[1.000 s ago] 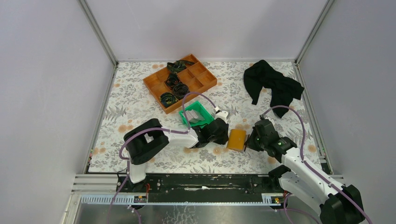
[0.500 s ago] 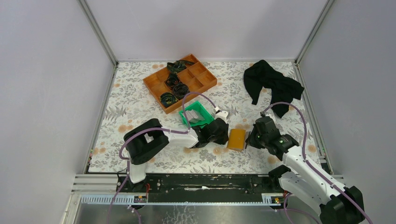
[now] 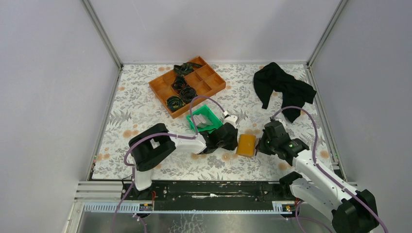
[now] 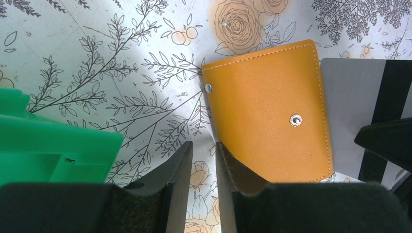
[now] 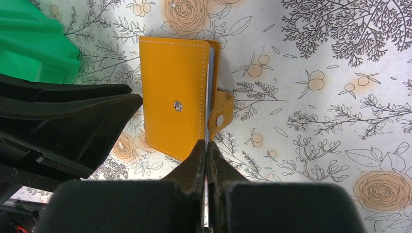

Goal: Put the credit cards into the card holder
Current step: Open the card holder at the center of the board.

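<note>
right fingers (image 5: 194, 162) pinching card (image 4: 347, 114), at card holder (image 5: 172, 109)

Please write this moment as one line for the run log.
step: card insertion | right gripper: shut on credit card, at card holder opening | left gripper: slightly open, empty, beside it | snap tab: undone

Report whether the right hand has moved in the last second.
Yes, slightly: the right hand shifted toward the black cloth, its tips staying at the card holder.

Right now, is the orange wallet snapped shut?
No, the wallet has its snap tab sticking out sideways, not pressed onto the stud.
</note>
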